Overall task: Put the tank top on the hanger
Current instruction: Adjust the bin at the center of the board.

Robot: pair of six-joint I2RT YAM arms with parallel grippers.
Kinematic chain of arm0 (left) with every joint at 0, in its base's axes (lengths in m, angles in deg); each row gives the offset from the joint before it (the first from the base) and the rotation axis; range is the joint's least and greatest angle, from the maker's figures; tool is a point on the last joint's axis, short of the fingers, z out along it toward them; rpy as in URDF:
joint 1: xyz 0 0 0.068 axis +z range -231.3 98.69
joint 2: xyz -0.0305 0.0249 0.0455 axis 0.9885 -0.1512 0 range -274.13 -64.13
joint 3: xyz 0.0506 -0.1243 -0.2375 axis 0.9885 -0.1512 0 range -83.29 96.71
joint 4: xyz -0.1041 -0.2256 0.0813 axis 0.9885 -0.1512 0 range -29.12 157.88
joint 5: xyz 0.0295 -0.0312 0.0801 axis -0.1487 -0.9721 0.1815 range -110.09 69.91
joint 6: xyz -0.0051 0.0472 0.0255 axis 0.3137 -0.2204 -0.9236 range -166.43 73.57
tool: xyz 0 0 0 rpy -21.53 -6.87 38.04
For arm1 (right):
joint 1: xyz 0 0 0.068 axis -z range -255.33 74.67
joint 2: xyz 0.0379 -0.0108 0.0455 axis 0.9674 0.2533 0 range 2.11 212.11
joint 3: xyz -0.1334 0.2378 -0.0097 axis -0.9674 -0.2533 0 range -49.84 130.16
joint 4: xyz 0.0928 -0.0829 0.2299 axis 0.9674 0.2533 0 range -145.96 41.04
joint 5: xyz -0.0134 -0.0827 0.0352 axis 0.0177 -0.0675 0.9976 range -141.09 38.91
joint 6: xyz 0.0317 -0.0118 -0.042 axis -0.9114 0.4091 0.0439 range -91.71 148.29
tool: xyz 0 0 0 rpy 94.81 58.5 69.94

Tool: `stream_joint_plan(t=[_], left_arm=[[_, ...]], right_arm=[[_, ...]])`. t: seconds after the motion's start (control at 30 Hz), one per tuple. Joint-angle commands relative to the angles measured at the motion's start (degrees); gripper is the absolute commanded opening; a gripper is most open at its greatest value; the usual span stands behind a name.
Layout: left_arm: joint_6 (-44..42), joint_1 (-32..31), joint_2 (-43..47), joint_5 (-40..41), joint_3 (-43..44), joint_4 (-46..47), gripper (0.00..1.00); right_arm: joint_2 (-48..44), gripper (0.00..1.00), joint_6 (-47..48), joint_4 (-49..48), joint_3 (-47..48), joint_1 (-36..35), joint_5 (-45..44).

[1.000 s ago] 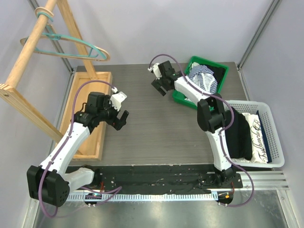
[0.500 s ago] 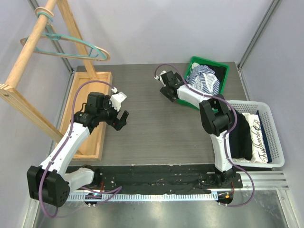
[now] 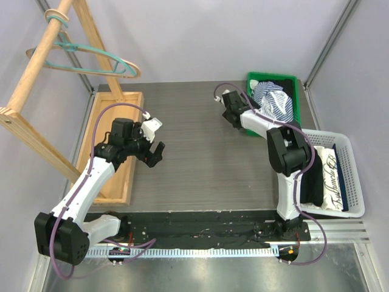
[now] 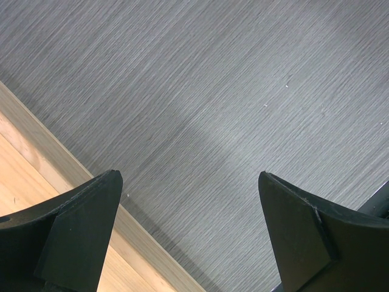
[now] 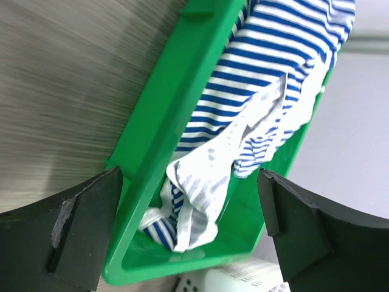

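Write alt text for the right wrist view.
The striped tank top lies crumpled in a green bin on the grey table. The right hand, open and empty, frames it with two dark fingers.

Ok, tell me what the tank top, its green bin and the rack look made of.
Tank top: soft knit fabric, probably cotton jersey, since it crumples and folds limply and its stripes look matte. Green bin: hard moulded plastic, going by the smooth, slightly glossy rim and even colour. Rack: pale unpainted wood by its tan tone. Whether it is varnished can't be told.
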Motion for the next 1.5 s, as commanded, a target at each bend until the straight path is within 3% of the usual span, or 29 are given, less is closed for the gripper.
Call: stream_joint_plan(t=[0.0, 0.4, 0.77, 1.17, 1.47], left_arm=[[0.0, 0.2, 1.0, -1.6, -0.2, 1.8, 1.0], [0.0, 0.4, 1.5, -1.3, -0.2, 1.5, 1.0], [0.0, 0.4, 1.1, -1.6, -0.1, 1.5, 1.0], [0.2, 0.4, 1.2, -1.4, 0.2, 1.2, 1.0], [0.1, 0.7, 1.0, -1.5, 0.1, 1.3, 1.0]], right_arm=[[-4.4, 1.0, 1.3, -2.1, 0.0, 2.6, 0.1], [1.8, 1.0, 0.4, -1.5, 7.4, 6.4, -7.7], [0.8, 1.0, -2.6, 0.9, 10.9, 9.1, -3.4], [13.1, 1.0, -2.8, 1.9, 23.1, 8.3, -8.0], [17.3, 1.0, -3.5, 1.7, 28.9, 10.6, -12.1]])
